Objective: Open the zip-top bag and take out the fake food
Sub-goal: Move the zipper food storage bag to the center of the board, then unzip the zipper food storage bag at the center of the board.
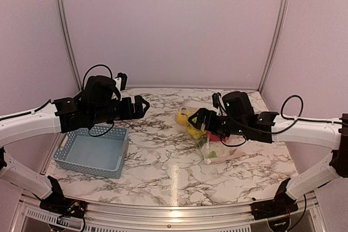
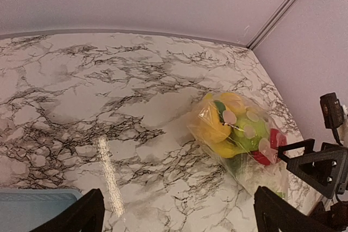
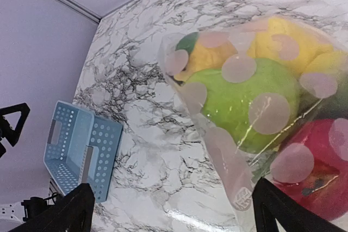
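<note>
Right of centre — zip-top bag [image 1: 216, 152], axis far-left to near-right.

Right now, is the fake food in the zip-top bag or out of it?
In. The fake food, green, yellow and red pieces, lies behind the dotted plastic of the zip-top bag; none lies loose beside it.
</note>
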`<state>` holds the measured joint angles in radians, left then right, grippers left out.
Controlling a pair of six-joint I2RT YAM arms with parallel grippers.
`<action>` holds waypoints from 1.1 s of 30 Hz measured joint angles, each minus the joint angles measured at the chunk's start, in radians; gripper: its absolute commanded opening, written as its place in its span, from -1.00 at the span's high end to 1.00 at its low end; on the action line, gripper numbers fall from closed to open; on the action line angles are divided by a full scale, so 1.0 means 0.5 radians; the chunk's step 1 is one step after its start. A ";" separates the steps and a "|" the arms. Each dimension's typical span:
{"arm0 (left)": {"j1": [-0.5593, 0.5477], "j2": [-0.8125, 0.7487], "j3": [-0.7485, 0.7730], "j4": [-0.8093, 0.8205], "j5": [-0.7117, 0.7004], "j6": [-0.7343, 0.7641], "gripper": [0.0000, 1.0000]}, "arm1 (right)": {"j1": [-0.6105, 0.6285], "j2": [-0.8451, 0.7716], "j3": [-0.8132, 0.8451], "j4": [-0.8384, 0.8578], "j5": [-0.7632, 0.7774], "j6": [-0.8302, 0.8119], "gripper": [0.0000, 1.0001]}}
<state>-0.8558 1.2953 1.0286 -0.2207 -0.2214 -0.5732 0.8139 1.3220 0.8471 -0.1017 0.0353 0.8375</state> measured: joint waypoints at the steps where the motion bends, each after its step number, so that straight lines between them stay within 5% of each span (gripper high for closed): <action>1: 0.000 0.000 -0.003 0.001 0.003 -0.006 -0.98 | 0.010 0.027 0.056 0.008 -0.005 -0.010 -0.97; 15: -0.092 0.122 -0.147 0.229 0.244 -0.169 -0.96 | -0.040 -0.364 0.122 -0.342 0.221 -0.343 -0.93; 23: -0.212 0.407 -0.184 0.494 0.496 -0.327 -0.47 | -0.210 -0.811 -0.404 -0.433 -0.017 -0.307 -0.72; 28: -0.262 0.616 -0.179 0.636 0.656 -0.412 -0.09 | -0.214 -0.996 -0.680 -0.462 -0.039 -0.148 -0.30; 33: -0.296 0.782 -0.112 0.684 0.761 -0.460 0.00 | -0.242 -0.944 -0.788 -0.371 0.002 -0.073 0.11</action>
<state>-1.0039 1.6863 0.9726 0.1215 0.1589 -0.8032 0.6930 0.8501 0.4530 -0.2871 0.0360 0.8009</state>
